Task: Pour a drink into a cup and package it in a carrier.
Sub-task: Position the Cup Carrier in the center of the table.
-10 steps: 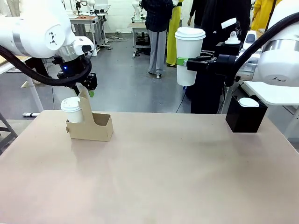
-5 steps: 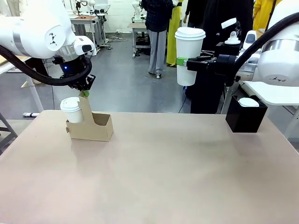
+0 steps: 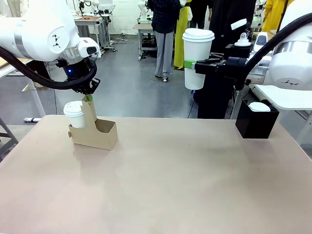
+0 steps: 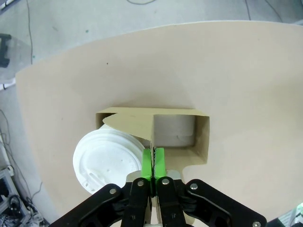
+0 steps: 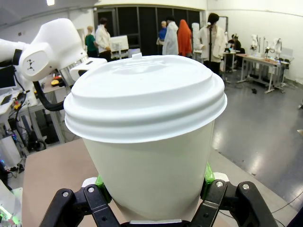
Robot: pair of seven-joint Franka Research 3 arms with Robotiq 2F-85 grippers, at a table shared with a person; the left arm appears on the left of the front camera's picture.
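L end effector (image 4: 153, 157) now pinching carrier (image 3: 103, 136) handle; cup (image 3: 196, 63) unmoved.

My pads (image 4: 147, 163) are green; the tall cup (image 3: 196, 58) is plain white, the carrier (image 3: 101, 136) brown, the table (image 3: 170, 185) pale tan.

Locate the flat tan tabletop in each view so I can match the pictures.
Front view: the tabletop spans the lower half.
Left wrist view: upper part, under the brown cardboard carrier.
Right wrist view: lower left strip, behind the tall white lidded paper cup.
Shared landmark: the white left arm, upper left in front and right wrist views.
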